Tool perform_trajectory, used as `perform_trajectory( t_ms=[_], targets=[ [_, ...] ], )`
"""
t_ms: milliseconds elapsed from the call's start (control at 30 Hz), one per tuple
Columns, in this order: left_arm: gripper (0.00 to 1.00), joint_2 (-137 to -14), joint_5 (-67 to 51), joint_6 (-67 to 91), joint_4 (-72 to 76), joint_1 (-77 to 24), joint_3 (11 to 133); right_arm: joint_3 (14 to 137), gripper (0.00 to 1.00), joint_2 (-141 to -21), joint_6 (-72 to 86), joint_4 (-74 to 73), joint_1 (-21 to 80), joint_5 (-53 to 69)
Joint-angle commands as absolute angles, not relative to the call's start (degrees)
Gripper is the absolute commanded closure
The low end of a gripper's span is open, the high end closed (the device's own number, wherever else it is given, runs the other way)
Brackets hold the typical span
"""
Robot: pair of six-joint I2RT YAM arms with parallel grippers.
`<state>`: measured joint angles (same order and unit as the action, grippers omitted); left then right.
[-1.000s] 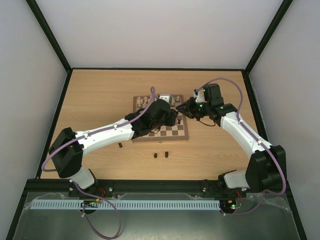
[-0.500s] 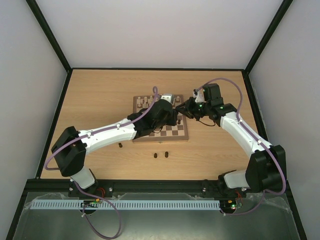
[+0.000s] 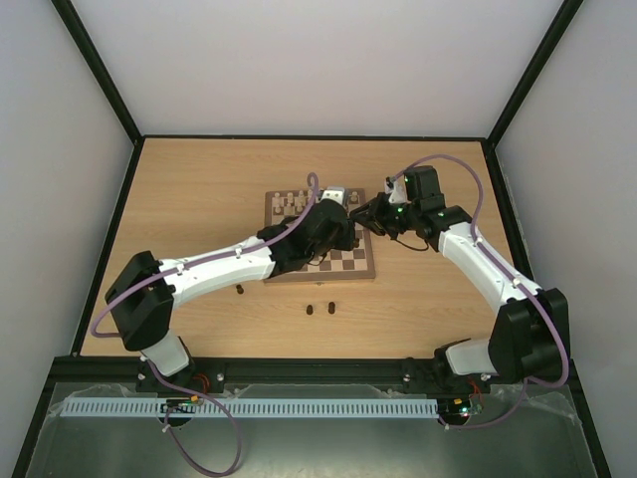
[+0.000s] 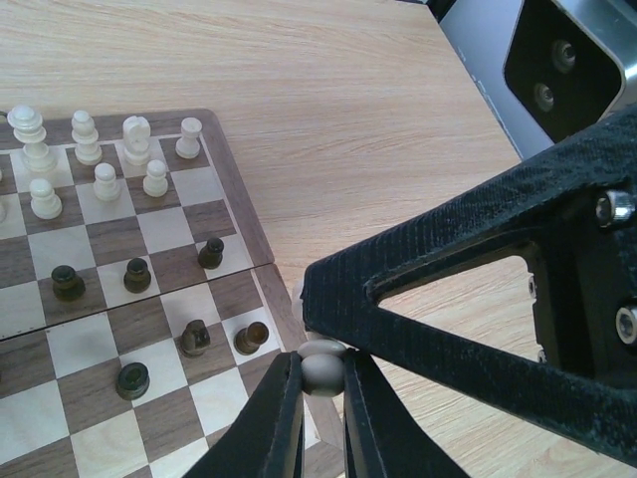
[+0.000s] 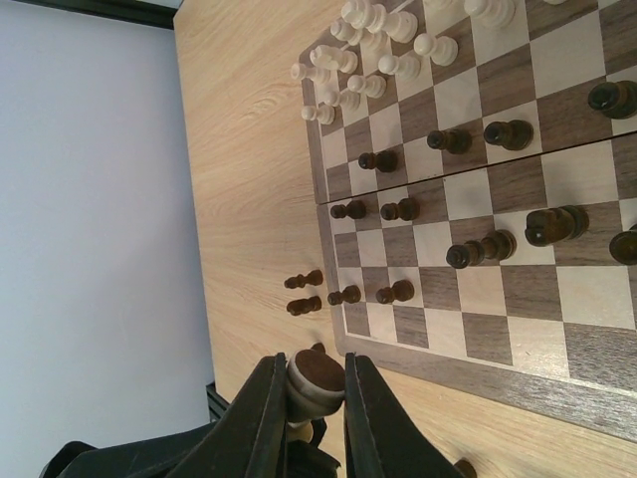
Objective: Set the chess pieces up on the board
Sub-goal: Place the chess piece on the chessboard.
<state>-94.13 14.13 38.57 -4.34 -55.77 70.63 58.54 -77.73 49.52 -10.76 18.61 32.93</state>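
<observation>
The board point(image 3: 360, 270) lies mid-table, with cream pieces point(image 4: 100, 164) in its far rows and dark pieces point(image 4: 134, 274) scattered over the middle squares. My two grippers meet above the board's right edge. My left gripper point(image 4: 321, 370) is shut on the round head of a cream piece point(image 4: 320, 376). My right gripper point(image 5: 315, 376) is shut on the felt-bottomed base of a cream piece point(image 5: 318, 380), apparently the same one. In the left wrist view the right gripper's black fingers point(image 4: 448, 289) sit right above the left ones. In the top view the piece is hidden between the left gripper point(image 3: 345, 229) and the right gripper point(image 3: 361, 220).
Two loose dark pieces point(image 3: 319, 309) lie on the table in front of the board, and another point(image 3: 240, 291) lies near the left forearm. One of the two in front also shows in the right wrist view point(image 5: 304, 294). The board's light-edged border point(image 5: 498, 373) runs below the right gripper.
My left arm has barely moved, but its gripper, already next to the right gripper, has closed. The right arm has hardly moved.
</observation>
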Motion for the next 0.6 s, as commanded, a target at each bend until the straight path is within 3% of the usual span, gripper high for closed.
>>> perform_trajectory(
  t_ms=[0,100,367,567],
  targets=[
    [0.98,-95.6,16.8,37.7,-3.8,-56.2,73.3,58.2,0.96,-78.5,49.1,-12.0,19.0,35.2],
    [0.97,-96.1,16.9,37.3,-4.9,-56.2,74.5,58.4,0.82,-78.8,48.6,-12.5,19.0,34.3],
    [0.97,-97.5,16.3,36.5,-7.6,-56.1,76.7,58.4,0.76,-80.1,48.4,-12.0,19.0,33.7],
    [0.98,-97.7,15.8,36.4,-9.9,-56.1,78.0,59.6,0.61,-81.1,47.0,-13.4,18.1,31.8]
  ],
)
